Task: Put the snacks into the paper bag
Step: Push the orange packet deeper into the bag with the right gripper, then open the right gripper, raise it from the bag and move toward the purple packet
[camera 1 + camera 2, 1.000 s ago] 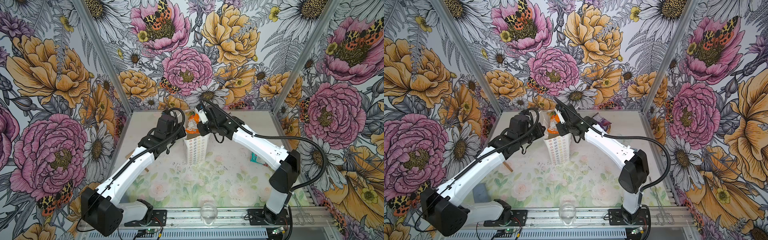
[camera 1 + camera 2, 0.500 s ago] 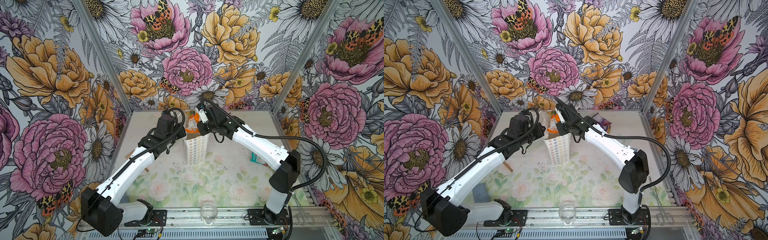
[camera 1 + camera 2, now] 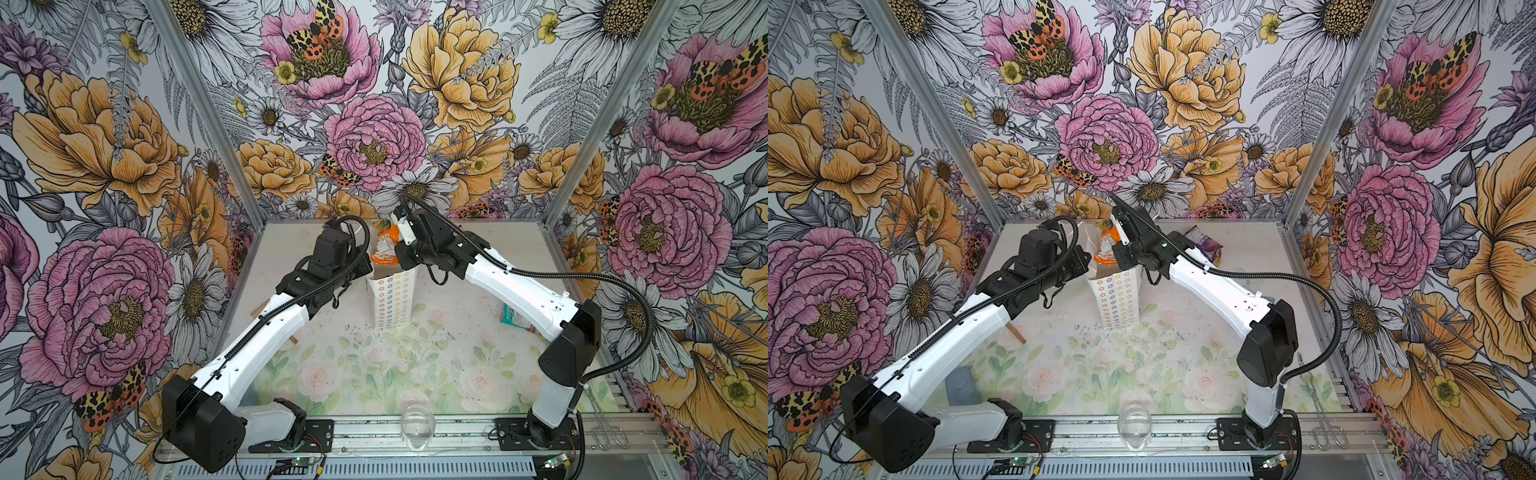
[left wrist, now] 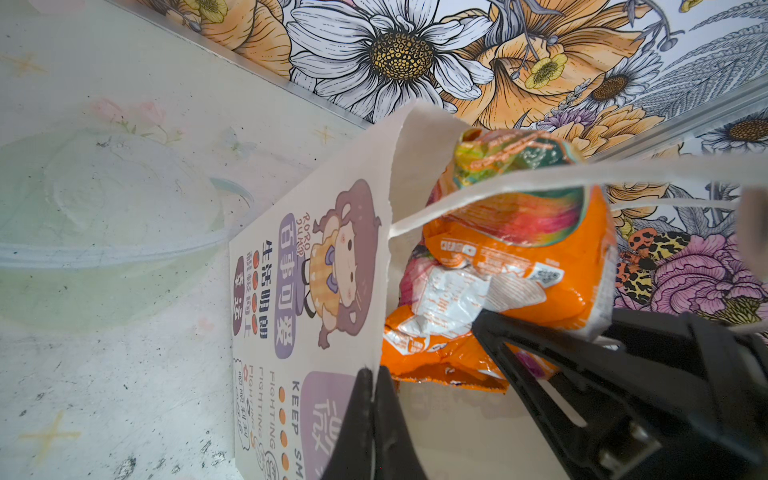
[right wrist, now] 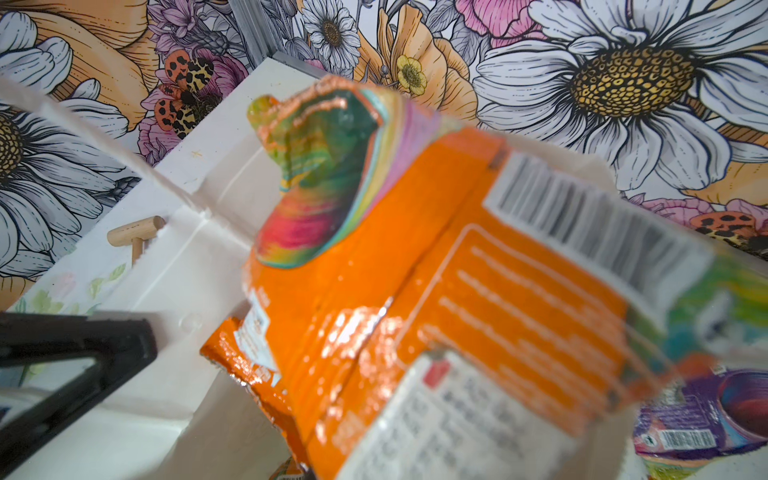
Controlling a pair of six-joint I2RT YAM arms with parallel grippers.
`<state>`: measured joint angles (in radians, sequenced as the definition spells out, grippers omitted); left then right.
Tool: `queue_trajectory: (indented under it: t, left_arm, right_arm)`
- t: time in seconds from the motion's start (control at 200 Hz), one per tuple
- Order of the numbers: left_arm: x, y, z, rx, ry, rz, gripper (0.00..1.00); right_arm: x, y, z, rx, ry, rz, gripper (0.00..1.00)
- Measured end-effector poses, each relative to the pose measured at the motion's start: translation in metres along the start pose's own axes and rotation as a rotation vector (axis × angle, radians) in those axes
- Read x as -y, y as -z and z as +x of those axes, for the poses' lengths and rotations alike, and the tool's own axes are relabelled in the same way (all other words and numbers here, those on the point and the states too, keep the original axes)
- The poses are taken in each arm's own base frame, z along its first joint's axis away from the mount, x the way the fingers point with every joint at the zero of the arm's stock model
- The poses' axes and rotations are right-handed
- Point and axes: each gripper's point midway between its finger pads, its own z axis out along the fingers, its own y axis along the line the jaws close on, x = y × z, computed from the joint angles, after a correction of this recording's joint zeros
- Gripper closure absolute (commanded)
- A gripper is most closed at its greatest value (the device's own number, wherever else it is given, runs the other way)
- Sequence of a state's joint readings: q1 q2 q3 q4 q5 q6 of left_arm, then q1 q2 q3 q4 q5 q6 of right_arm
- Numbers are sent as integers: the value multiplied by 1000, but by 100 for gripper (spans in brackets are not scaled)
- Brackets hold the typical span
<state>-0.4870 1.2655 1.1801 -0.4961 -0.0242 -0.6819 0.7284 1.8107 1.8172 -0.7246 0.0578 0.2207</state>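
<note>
A: Why did L gripper pinch the paper bag rim?
B: To keep mouth open. R gripper had fingers around orange packet, half inside bag; gripping or not, I couldn't tell. Purple packet lay farther back, outside.

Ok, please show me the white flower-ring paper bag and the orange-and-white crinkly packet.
white paper bag (image 3: pixel 392 299), in a top view, on its printed side wall.
orange-and-white packet (image 4: pixel 511 245), left wrist view, on its orange middle.
</note>
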Motion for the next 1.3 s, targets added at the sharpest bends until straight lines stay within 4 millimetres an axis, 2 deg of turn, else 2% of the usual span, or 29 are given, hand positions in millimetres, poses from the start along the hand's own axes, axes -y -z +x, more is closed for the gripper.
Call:
queue_trajectory:
  t: [0.215, 0.47, 0.67, 0.771, 0.846, 1.056, 1.151, 1.301]
  left_arm:
    - [0, 0, 0, -1, 0, 0, 100]
    - [0, 0, 1, -4, 0, 2, 100]
    - [0, 0, 1, -4, 0, 2, 100]
    - [0, 0, 1, -4, 0, 2, 100]
    - [0, 0, 1, -4, 0, 3, 100]
    - [3, 0, 2, -9, -21, 16, 100]
    - [4, 0, 2, -10, -31, 19, 100]
    - [5, 0, 2, -13, -44, 23, 100]
  right_arm:
    - [-1, 3, -6, 18, -6, -1, 67]
    - [-7, 5, -8, 25, -1, -11, 63]
    - [-13, 25, -19, 66, -7, -35, 60]
    - [-18, 46, -31, 109, -19, -63, 58]
    - [-22, 66, -39, 142, -29, -89, 52]
    - [-25, 136, -51, 229, -66, -147, 40]
    - [-22, 169, -49, 266, -75, -152, 35]
    - [-7, 216, -33, 295, -92, -111, 29]
